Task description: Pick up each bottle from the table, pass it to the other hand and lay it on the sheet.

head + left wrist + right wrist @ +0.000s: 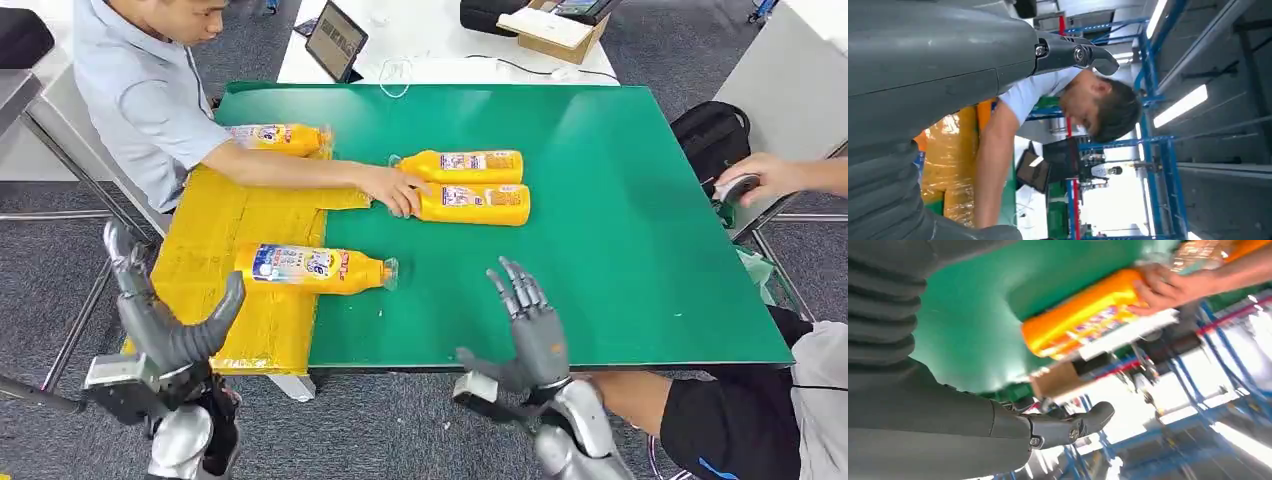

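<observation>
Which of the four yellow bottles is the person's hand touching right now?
The nearer bottle of the middle pair: the person's hand rests on its cap end. The bottle behind it and the two bottles at the yellow sheet lie untouched.

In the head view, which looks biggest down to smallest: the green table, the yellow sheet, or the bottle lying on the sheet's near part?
1. Green table
2. Yellow sheet
3. Bottle

The gaps are plain, so nearness changes nothing.

4 bottles (314, 268), 1 sheet (215, 230), 1 table (620, 230)
</observation>
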You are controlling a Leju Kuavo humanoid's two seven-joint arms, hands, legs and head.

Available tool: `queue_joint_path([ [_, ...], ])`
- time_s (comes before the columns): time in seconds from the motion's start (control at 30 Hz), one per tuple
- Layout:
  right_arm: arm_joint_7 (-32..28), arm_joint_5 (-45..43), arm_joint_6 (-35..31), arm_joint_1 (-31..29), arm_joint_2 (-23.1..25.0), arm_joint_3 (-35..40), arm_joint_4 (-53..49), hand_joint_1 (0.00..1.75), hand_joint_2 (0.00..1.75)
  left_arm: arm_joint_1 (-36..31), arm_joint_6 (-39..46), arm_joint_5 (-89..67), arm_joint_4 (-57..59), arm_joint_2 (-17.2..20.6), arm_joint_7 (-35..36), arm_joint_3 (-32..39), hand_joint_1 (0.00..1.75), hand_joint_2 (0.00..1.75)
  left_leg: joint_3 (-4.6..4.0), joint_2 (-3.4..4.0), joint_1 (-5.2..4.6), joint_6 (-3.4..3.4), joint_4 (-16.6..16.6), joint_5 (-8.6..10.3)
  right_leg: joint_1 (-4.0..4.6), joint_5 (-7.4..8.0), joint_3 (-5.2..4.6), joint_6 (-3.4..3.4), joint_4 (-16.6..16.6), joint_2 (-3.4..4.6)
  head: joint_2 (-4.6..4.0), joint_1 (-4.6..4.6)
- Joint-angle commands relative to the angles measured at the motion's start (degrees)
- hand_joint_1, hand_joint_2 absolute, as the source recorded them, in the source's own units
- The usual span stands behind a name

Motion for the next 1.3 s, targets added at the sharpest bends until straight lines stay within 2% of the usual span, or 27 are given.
queue_joint_path([
  [0.03, 1.34, -0.24, 3.32, -13.08, -2.21, -4.48, 19.30, 0.00, 1.75, 1.73, -1.99, 1.35, -1.77, 2.31, 0.19, -3.40, 0.00, 1.75, 0.23, 0.14, 0.01, -0.03, -0.05, 0.00, 0.02, 0.03, 0.18, -0.08, -0.05, 0.14, 0.00, 0.02],
  [0.13, 2.17, 1.51, 2.03, -13.83, -2.38, -4.03, 21.01, 0.00, 1.75, 1.64, -2.64, 1.31, -0.63, 2.17, 0.19, -3.13, 0.00, 1.75, 0.33, 0.09, 0.03, -0.02, -0.02, -0.01, 0.05, -0.02, 0.27, -0.12, 0.00, 0.09, 0.00, 0.02],
  [0.23, 5.28, 4.39, 2.08, -18.44, -3.23, -3.95, 27.68, 0.00, 1.75, 1.10, -5.53, 0.96, 1.76, 1.42, 0.22, -2.54, 0.00, 1.75, 0.33, 0.09, 0.04, 0.06, -0.06, 0.05, 0.06, 0.00, 0.30, -0.06, -0.05, 0.05, 0.00, 0.02],
  [0.4, 7.00, 6.97, 0.93, -23.16, -3.93, -3.37, 35.34, 0.00, 1.75, -0.23, -6.48, 0.48, 4.45, 0.83, 0.77, -2.62, 0.00, 1.75, 0.32, 0.01, 0.00, 0.07, -0.05, 0.08, 0.02, 0.00, 0.31, -0.04, -0.01, -0.03, 0.00, 0.02],
  [0.47, 8.81, 7.19, 3.74, -25.12, -3.71, -3.64, 38.63, 0.00, 1.75, -0.74, -6.35, 0.11, 5.51, 0.55, 2.28, -2.58, 0.00, 1.75, 0.35, 0.02, 0.01, 0.07, -0.03, 0.07, 0.03, 0.00, 0.33, -0.06, -0.01, -0.03, 0.00, 0.04],
  [0.57, 10.02, 9.10, 4.36, -25.31, -3.62, -2.41, 40.72, 0.00, 1.75, -1.34, -6.23, -0.20, 6.84, 0.51, 4.76, -2.22, 0.00, 1.75, 0.24, 0.03, 0.00, 0.07, -0.04, 0.11, 0.02, 0.04, 0.23, -0.04, -0.02, -0.03, 0.00, 0.00],
  [0.67, 9.56, 8.78, 5.04, -25.25, -2.99, -2.40, 41.38, 0.00, 1.75, -1.78, -5.77, -0.75, 7.68, 0.55, 5.02, -2.01, 0.00, 1.75, 0.44, -0.01, 0.03, 0.04, -0.04, 0.04, 0.04, -0.03, 0.43, -0.10, -0.02, -0.05, 0.00, 0.02],
  [0.93, 9.56, 8.78, 5.04, -25.25, -2.99, -2.40, 41.38, 0.00, 1.75, -1.78, -5.77, -0.75, 7.68, 0.55, 5.02, -2.01, 0.00, 1.75, 0.25, 0.02, 0.01, 0.07, -0.01, 0.07, 0.04, 0.00, 0.25, -0.04, 0.02, -0.03, 0.00, 0.02],
  [1.1, 10.33, 10.13, 7.21, -27.66, -1.61, -1.03, 44.73, 0.00, 1.75, -2.36, -6.43, -1.63, 8.33, 0.51, 5.70, -3.37, 0.00, 1.75, 0.29, 0.08, 0.00, 0.06, -0.02, 0.07, 0.02, 0.02, 0.26, -0.06, 0.02, 0.02, 0.00, 0.02],
  [1.2, 9.36, 11.26, 8.19, -29.66, -1.32, 0.36, 47.35, 0.00, 1.75, -3.31, -6.45, -2.08, 9.14, 0.56, 5.67, -4.26, 0.00, 1.75, 0.42, 0.14, 0.02, 0.03, 0.02, 0.01, 0.05, -0.02, 0.37, -0.11, 0.05, 0.09, 0.00, 0.02],
  [1.3, 5.93, 10.68, 7.76, -31.45, -1.50, 0.65, 49.29, 0.00, 1.75, -4.92, -6.17, -1.98, 10.93, 0.48, 5.63, -4.86, 0.00, 1.75, 0.32, 0.08, 0.02, 0.05, 0.03, 0.05, 0.05, -0.01, 0.29, -0.10, 0.08, 0.03, 0.00, 0.02],
])
